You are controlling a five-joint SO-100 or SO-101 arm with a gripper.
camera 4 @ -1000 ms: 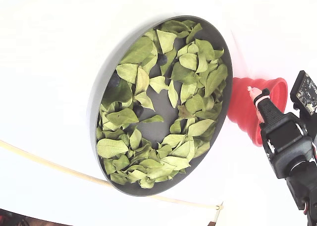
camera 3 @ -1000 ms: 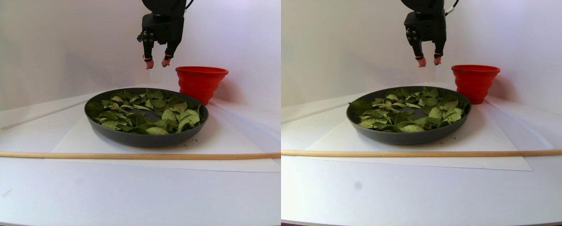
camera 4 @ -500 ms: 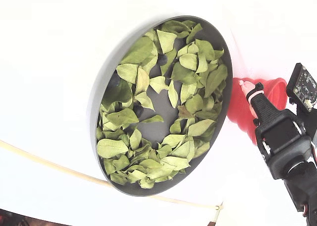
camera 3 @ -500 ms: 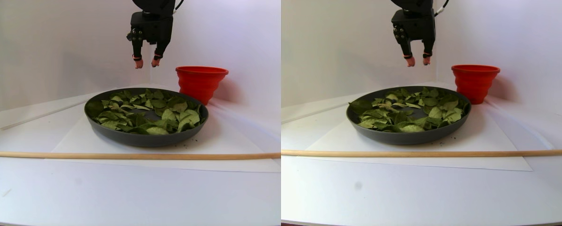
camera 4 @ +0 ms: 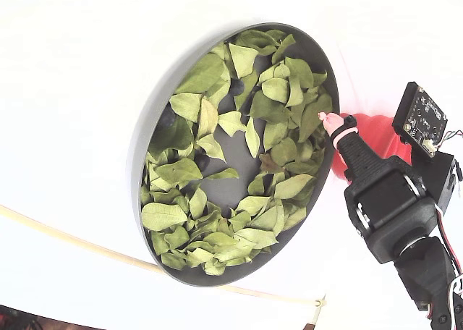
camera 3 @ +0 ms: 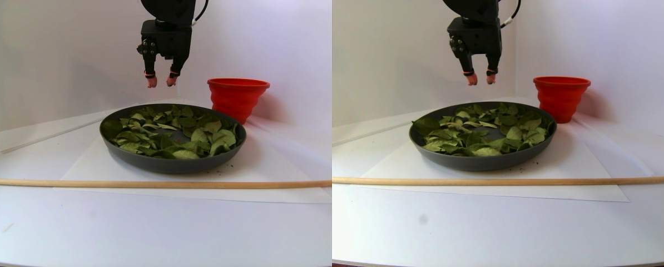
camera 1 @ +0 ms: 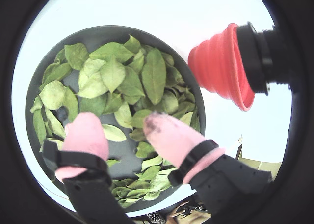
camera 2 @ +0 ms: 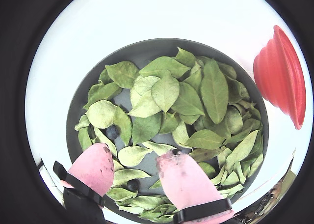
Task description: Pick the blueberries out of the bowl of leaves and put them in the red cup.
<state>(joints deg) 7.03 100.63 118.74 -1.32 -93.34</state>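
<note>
The dark grey bowl (camera 2: 147, 44) (camera 3: 171, 164) (camera 4: 145, 127) holds many green leaves (camera 2: 167, 91) (camera 4: 275, 91). Two dark blueberries (camera 2: 112, 131) (camera 2: 132, 184) lie among the leaves close to my pink fingertips (camera 2: 179, 175). My gripper (camera 3: 160, 82) (camera 1: 122, 128) (camera 2: 137, 167) hangs open and empty above the bowl's back edge, well clear of the leaves. In the fixed view one pink fingertip (camera 4: 331, 120) reaches over the bowl's right rim. The red cup (camera 3: 237, 97) (camera 1: 221, 67) (camera 2: 279, 74) (camera 4: 376, 131) stands just right of the bowl, partly behind the arm in the fixed view.
A long wooden dowel (camera 3: 143, 183) (camera 4: 72, 243) lies across the table in front of the bowl. A white paper sheet (camera 3: 265, 167) sits under the bowl. White walls close off the back and right, and a thin rod (camera 3: 48, 136) lies at far left.
My gripper has moved left in the stereo pair view, away from the red cup to above the bowl's back edge, and dropped slightly. It stays open and empty.
</note>
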